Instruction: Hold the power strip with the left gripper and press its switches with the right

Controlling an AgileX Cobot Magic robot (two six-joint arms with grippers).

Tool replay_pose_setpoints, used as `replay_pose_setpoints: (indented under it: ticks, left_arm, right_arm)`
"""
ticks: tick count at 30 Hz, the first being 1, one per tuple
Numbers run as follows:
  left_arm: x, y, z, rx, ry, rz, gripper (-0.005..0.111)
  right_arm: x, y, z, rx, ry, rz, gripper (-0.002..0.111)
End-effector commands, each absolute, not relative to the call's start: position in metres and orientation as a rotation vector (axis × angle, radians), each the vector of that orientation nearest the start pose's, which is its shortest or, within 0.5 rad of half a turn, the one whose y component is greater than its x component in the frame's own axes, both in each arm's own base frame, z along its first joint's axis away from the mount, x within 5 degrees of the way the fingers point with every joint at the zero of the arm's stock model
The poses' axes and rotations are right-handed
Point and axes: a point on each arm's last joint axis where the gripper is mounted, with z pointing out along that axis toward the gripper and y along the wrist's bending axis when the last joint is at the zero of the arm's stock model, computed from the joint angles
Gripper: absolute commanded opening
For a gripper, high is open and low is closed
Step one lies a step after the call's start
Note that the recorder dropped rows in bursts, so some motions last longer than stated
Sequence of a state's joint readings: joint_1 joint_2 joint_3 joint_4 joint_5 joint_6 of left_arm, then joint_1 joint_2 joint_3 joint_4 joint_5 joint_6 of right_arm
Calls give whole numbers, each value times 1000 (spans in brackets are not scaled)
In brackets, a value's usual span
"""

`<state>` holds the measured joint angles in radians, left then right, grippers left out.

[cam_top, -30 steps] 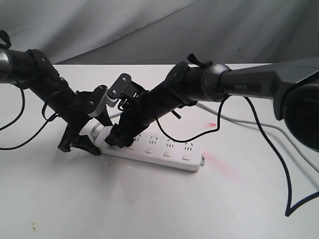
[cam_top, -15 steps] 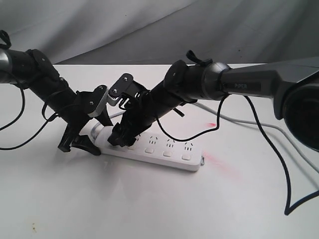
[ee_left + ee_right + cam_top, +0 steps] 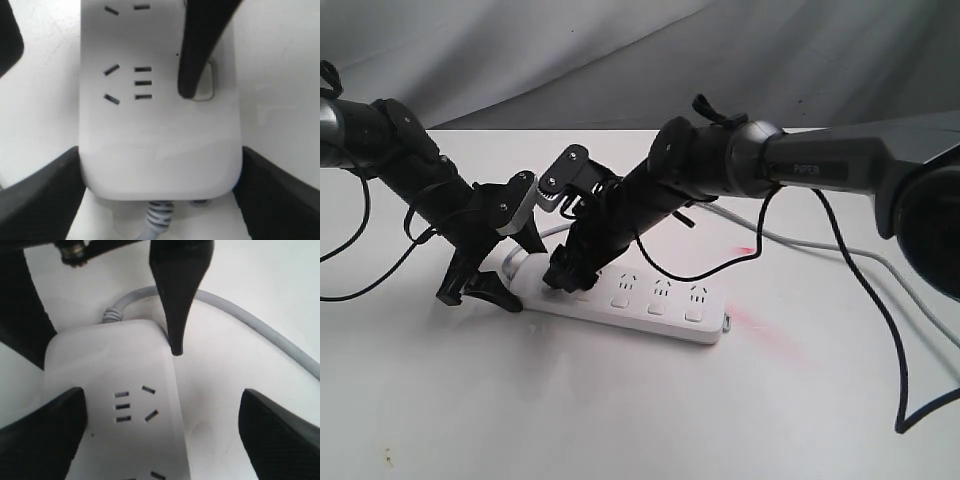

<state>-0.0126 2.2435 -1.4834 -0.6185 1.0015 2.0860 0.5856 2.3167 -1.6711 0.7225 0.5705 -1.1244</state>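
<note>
The white power strip (image 3: 650, 305) lies flat on the table, its grey cord (image 3: 800, 245) trailing off to the right. My left gripper (image 3: 510, 265) is shut on the strip's cord end; in the left wrist view its fingers (image 3: 280, 195) press both sides of the power strip (image 3: 160, 130). My right gripper (image 3: 565, 275) is open, its fingers (image 3: 280, 435) wide apart. One right fingertip (image 3: 187, 90) rests on the end switch (image 3: 209, 82). Three other switches (image 3: 656, 307) show uncovered.
The white table (image 3: 620, 420) carries a faint red mark (image 3: 760, 325) beside the strip's far end. Black arm cables (image 3: 880, 330) hang over the right side. A grey cloth backdrop (image 3: 620, 60) closes the rear.
The right arm has shifted slightly, its fingertip staying at the switch nearest the cord end. The left gripper and the strip have not moved.
</note>
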Motion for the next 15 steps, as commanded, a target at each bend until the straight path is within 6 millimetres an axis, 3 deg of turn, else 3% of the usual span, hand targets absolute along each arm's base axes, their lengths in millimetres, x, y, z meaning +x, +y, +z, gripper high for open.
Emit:
replay_pose_setpoints:
  ticks: [1, 6, 15]
  left_arm:
    - [412, -50, 99, -2641, -2196, 626, 32]
    - [412, -50, 99, -2641, -2196, 626, 32]
    - [412, -50, 99, -2641, -2196, 626, 32]
  right_arm:
    - [389, 292, 153, -1463, 2040, 456, 76]
    - [385, 290, 183, -1452, 1984, 451, 76]
    - [385, 271, 180, -1515, 2069, 523, 76]
